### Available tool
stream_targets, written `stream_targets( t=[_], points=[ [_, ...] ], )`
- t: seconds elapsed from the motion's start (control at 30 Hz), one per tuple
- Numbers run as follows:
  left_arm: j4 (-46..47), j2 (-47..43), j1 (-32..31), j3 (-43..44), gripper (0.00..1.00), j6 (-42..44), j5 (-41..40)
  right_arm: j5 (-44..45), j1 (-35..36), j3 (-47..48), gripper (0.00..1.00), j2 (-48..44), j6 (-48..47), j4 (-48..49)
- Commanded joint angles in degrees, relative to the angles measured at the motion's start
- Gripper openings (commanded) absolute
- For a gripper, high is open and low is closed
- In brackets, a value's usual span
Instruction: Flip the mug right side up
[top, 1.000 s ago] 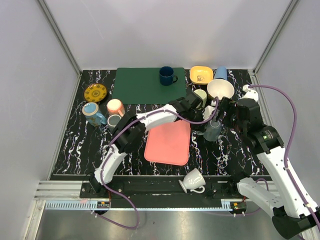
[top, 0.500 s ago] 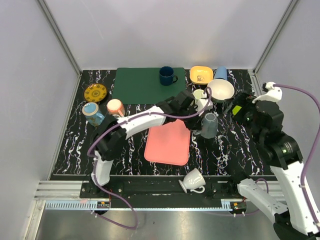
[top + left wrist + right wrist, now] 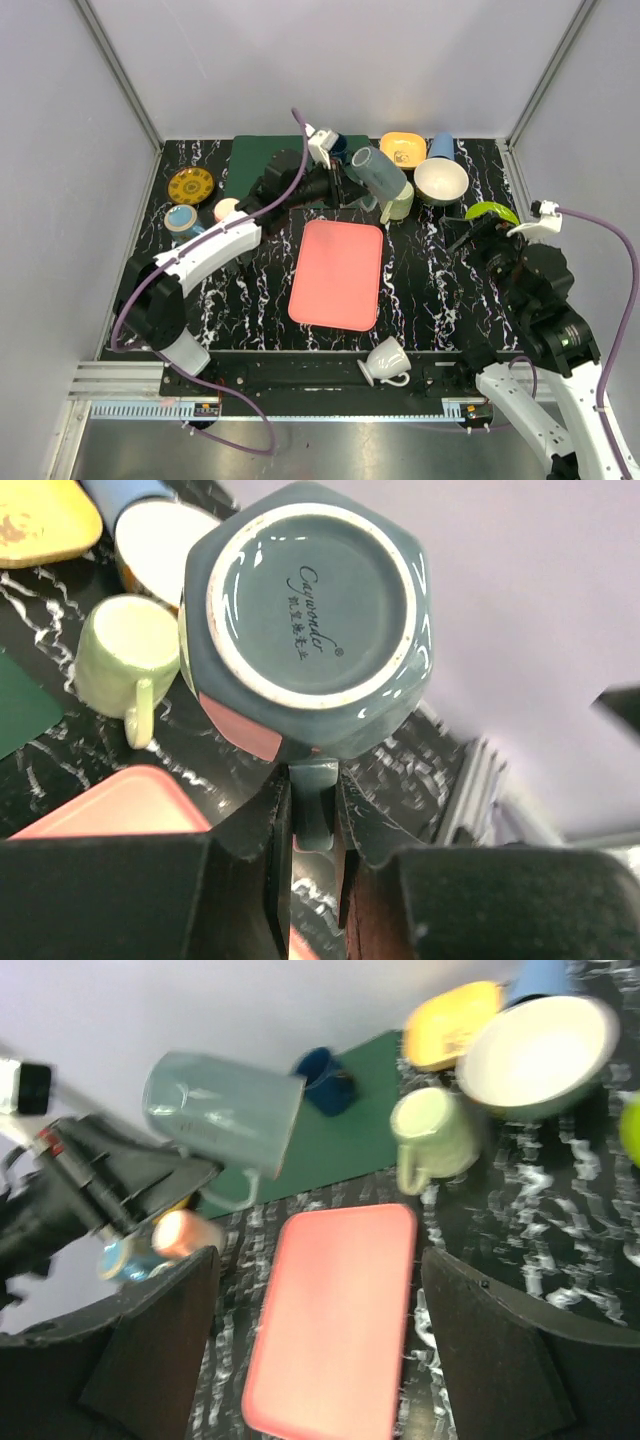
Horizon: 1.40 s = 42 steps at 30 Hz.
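Mug (image 3: pixel 310 620) sideways in left gripper (image 3: pixel 316 815) (inside unseen)

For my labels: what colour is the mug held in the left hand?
The mug is pale grey-blue, seen best in the right wrist view.

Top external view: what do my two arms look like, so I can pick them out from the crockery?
Both the left arm and right arm are white tubular links with black joint housings. A purple cable loops along each, ending at a small white wrist box. The fingers are plain black.
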Motion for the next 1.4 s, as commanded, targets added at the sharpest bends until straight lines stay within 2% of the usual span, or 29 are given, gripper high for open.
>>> stream_targets(
  t=[0.0,0.03,0.1,0.13,0.17,0.23,0.3,0.47,0.67,0.83,0.93,1.1,1.37],
  points=[
    [26.2,-8.17,1.07,-2.9,0.0,-18.56,2.32,-18.68,0.46,-7.42,0.88,-4.3,6.66,15.8],
    [30.59,-8.88,1.43,-6.31,0.0,-25.73,2.58,-21.26,0.37,-8.39,0.88,-3.95,7.99,19.12],
    [43.33,-10.55,2.57,-9.66,0.0,-32.71,2.5,-28.54,0.37,-10.76,0.86,-2.64,12.19,22.74],
    [47.9,-11.08,2.84,-12.81,0.0,-39.45,2.33,-31.54,0.46,-11.73,0.84,-2.19,13.44,28.5],
    [55.34,-11.25,3.1,-14.24,0.0,-42.56,1.8,-34.18,0.46,-13.13,0.79,-1.75,15.8,30.91],
    [63.11,-11.95,3.28,-17.48,0.0,-49.05,1.18,-39.21,0.46,-14.28,0.76,-0.26,17.57,37.31],
    [65.43,-12.83,3.11,-19.95,0.0,-51.02,0.57,-41.14,0.46,-15.86,0.77,1.06,20.03,42.32],
    [62.37,-17.32,2.23,-22.51,0.0,-50.68,1.96,-48.7,0.46,-15.35,0.77,9.21,22.15,48.77],
    [54.63,-20.75,-0.14,-22.78,0.0,-45.93,3.73,-51.34,0.54,-11.22,0.71,15.99,20.75,50.53],
    [50.43,-21.63,-0.76,-22.95,0.0,-43.21,4.26,-54.86,0.37,-9.37,0.67,18.9,22.5,56.33],
    [44.81,-23.03,-0.76,-22.86,0.0,-39.17,2.86,-56.01,0.54,-8.84,0.7,18.91,22.24,56.25],
    [41.8,-23.12,-0.76,-22.86,0.0,-36.44,0.83,-57.5,0.54,-8.67,0.76,18.82,21.28,55.11],
    [40.47,-21.28,-0.32,-19.62,0.0,-35.38,-3.04,-62.33,0.63,-5.15,0.73,20.4,14.52,46.33]
  ],
)
